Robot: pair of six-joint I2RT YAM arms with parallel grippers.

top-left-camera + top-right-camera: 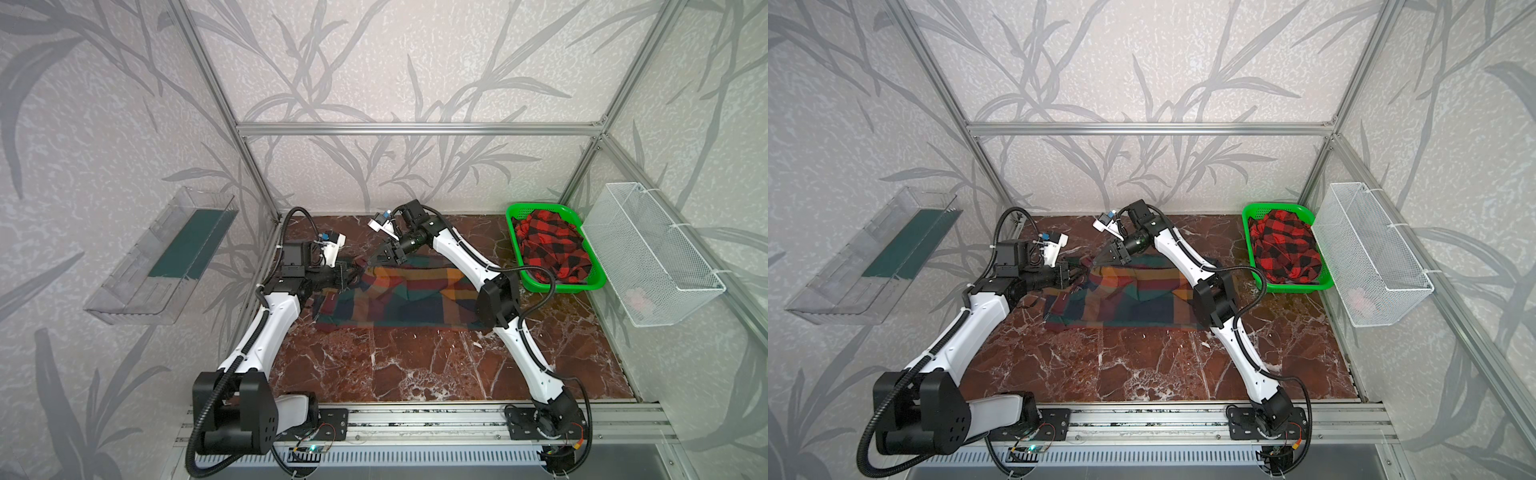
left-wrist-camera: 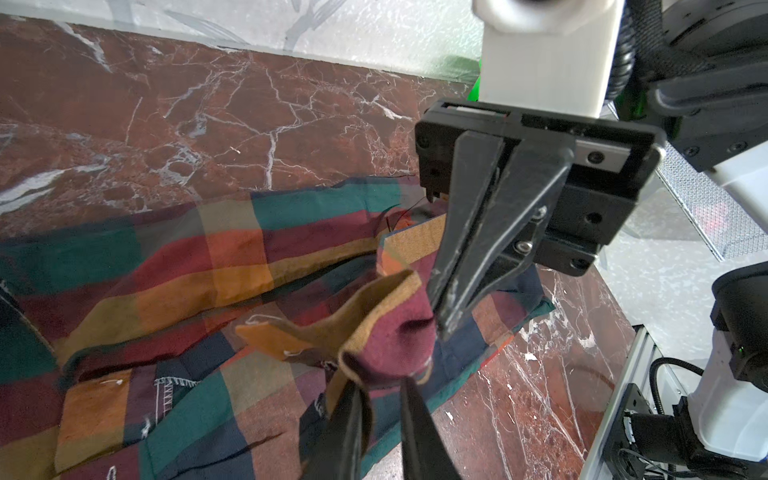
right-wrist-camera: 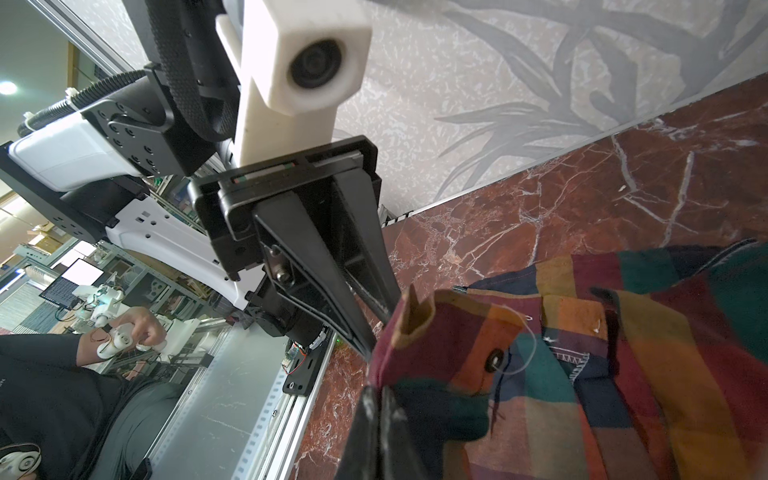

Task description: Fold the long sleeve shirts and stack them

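Smoothing out the block-plaid shirt (image 1: 399,299) is the step we judge to be in hand. It lies half spread on the tabletop (image 1: 415,365) between the two arms, creased and doubled over itself, with its near edge fairly straight. The red-and-black check shirt (image 1: 552,245) sits crumpled in the green basket (image 1: 561,287) at the far right, well apart.

Both hands meet at the plaid shirt's far left corner, on what looks like a buttoned cuff (image 2: 390,332) lifted a little off the rest. The right hand (image 2: 444,320) is pinched fully shut on a maroon fold of it. The left hand (image 3: 372,345), just beside, has its jaws drawn nearly together with the cuff's edge between them. We read that as a grip, though a shallow one.

To do this well, we would first make sure each hand holds only the cuff layer, not the body cloth below. Then we would draw the hands apart gently so the sleeve comes out flat, and lay it across the body. Pulling hard risks dragging the whole shirt askew, and a thin pinch may slip.
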